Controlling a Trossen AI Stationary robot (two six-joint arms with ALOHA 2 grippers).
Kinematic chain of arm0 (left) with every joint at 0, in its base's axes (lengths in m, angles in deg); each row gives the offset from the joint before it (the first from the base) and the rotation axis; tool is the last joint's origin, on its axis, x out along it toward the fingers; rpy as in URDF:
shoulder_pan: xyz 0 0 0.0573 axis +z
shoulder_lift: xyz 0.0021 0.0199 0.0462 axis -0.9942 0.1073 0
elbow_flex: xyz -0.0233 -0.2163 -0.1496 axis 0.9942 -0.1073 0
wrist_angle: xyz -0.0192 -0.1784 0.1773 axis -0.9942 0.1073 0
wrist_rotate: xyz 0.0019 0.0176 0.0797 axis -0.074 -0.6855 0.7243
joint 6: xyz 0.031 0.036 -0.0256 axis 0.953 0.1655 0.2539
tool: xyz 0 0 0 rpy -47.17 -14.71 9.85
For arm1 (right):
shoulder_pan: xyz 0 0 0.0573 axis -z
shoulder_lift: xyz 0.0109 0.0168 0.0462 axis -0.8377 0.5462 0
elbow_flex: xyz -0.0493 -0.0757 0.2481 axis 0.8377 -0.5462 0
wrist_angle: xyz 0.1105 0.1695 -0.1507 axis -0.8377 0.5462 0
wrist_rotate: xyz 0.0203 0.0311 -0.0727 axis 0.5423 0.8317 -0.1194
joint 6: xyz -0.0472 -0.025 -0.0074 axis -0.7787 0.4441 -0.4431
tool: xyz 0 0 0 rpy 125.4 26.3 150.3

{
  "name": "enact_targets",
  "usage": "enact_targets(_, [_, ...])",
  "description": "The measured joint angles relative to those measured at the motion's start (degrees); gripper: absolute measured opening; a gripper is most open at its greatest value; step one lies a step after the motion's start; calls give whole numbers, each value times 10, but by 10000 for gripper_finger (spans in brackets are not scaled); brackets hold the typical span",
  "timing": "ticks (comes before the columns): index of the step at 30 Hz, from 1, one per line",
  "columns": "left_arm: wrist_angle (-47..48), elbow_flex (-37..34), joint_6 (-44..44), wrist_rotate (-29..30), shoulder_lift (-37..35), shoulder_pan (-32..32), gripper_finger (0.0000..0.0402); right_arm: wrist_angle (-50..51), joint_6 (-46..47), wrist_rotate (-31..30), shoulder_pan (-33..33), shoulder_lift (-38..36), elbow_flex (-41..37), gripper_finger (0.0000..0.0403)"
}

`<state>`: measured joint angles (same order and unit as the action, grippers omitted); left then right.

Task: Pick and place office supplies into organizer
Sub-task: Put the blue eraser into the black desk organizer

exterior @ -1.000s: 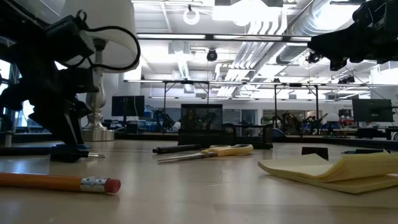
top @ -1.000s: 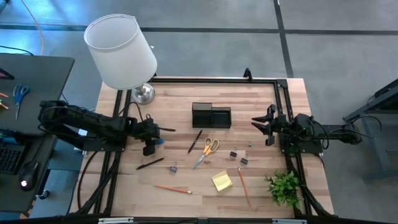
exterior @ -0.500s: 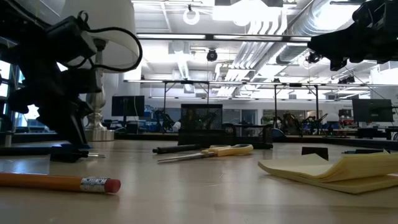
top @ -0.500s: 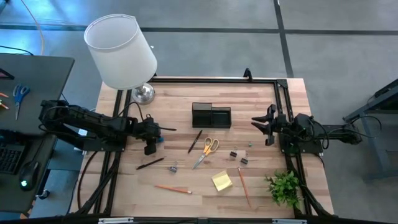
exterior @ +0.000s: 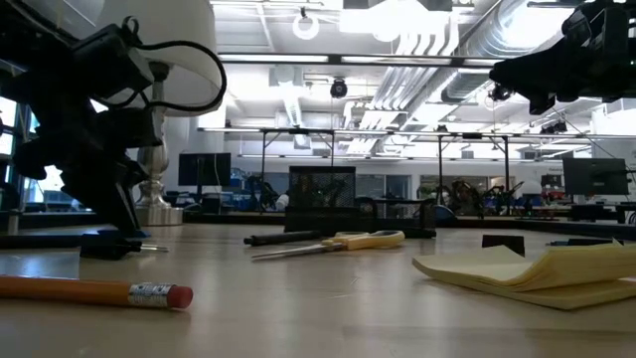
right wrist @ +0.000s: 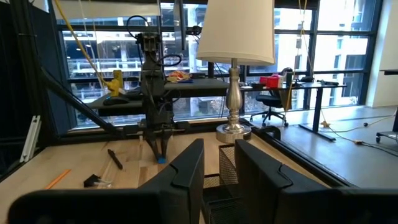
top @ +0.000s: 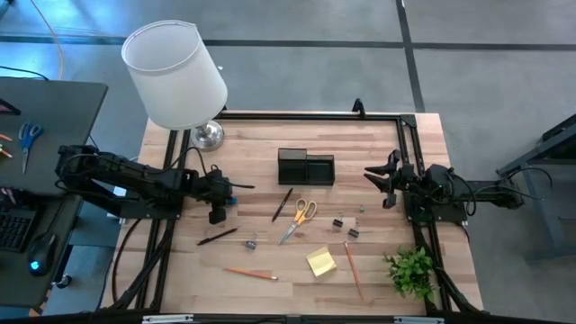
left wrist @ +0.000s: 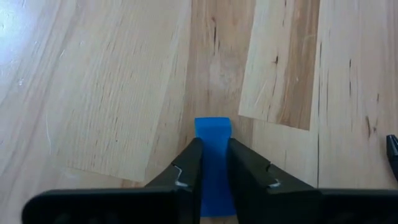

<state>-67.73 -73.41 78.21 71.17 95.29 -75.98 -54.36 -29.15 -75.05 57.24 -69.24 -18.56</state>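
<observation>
eraser [left wrist: 213, 163]: small, blue, flat on the wood at the table's left side, pinched between two dark fingers
scissors [top: 298, 219]: yellow-handled, lay flat mid-table
sticky-note pad [top: 321, 262]: yellow, near front edge
organizer [top: 305, 167]: black, two compartments, stood upright behind the scissors

On the table: 1 black organizer [top: 305, 167], 1 yellow-handled scissors [top: 298, 219], 1 sticky-note pad [top: 321, 262], 2 orange pencils [top: 251, 273], 2 dark pens [top: 282, 204], 1 blue eraser [left wrist: 214, 165], 1 lamp [top: 176, 76], 1 plant [top: 413, 272].
</observation>
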Motion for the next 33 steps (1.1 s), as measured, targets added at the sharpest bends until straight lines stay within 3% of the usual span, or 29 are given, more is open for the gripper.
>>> enact_targets(14, [2,88,59,-21,-1,0,53,0,0,0,0,0,0,83])
enact_targets(18, [-19,128,98,3,-2,0,51,0,0,1,0,0,0,83])
enact_targets(26, [-208,147,249,28,16,0,52,-1,0,1,0,0,0,83])
enact_targets(33, [-371,147,297,33,92,1,53,-1,-1,-1,0,0,0,83])
